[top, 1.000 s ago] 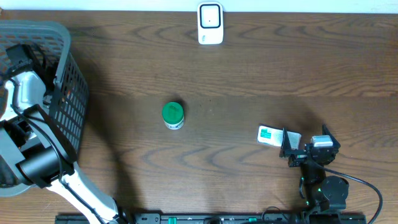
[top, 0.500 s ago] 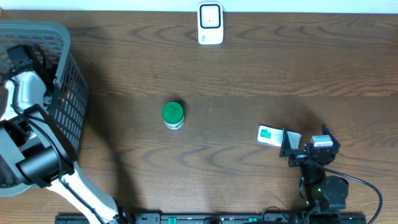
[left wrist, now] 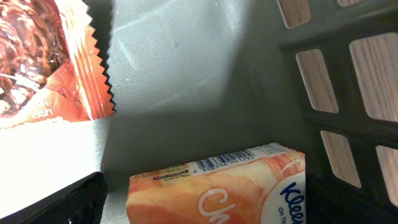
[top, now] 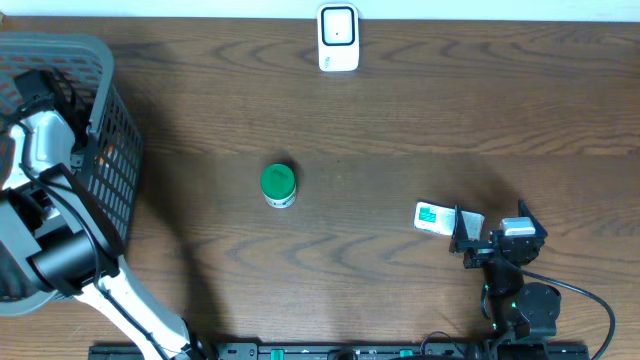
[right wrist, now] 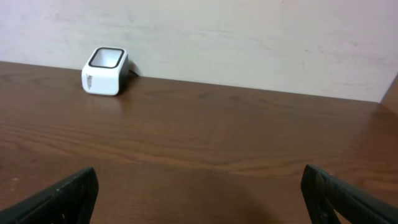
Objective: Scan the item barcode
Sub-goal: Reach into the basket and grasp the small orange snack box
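Left arm [top: 62, 258] white and black; right arm [top: 515, 288] black, cabled, perhaps green-lit.

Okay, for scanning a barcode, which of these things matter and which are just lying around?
Likely for the job: scanner, tissue pack with its barcode showing, basket holding it.
Just lying about for now: green-lidded jar, small packet, snack wrapper.

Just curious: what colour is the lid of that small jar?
Green; the jar lid shows best overhead.
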`<act>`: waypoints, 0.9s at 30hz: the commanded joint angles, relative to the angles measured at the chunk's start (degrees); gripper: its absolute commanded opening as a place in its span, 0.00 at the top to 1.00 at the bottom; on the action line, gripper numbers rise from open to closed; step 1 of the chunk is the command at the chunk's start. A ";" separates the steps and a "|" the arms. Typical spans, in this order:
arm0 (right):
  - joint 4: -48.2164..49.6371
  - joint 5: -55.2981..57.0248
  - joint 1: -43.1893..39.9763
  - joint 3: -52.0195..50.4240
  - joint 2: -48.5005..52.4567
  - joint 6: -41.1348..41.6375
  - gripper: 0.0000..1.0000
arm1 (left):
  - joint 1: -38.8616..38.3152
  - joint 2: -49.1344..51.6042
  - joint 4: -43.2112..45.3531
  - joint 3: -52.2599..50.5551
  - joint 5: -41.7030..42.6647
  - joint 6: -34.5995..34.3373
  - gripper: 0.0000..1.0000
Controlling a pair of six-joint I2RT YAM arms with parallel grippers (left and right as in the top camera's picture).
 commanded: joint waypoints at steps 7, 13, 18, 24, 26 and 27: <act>-0.24 0.09 -0.02 -0.04 -0.15 0.70 0.01 | 0.42 5.79 -3.63 -2.19 -0.48 0.44 0.00; -0.24 0.09 -0.02 -0.04 -0.15 0.68 0.01 | 0.44 5.79 -5.16 -2.19 -0.48 0.55 0.21; -0.24 0.09 -0.02 -0.04 -0.15 0.68 0.01 | 0.50 5.77 -6.47 -2.05 -0.48 0.76 0.35; -0.24 0.09 -0.02 -0.04 -0.15 0.68 0.01 | 1.03 4.83 -8.46 -0.94 -0.50 3.69 0.35; -0.24 0.09 -0.02 -0.04 -0.15 0.68 0.01 | 1.55 3.63 -9.51 0.00 -0.48 3.93 0.35; -0.26 0.09 -0.02 -0.04 -0.15 0.68 0.01 | 1.88 2.80 -10.21 0.61 -0.48 3.93 0.35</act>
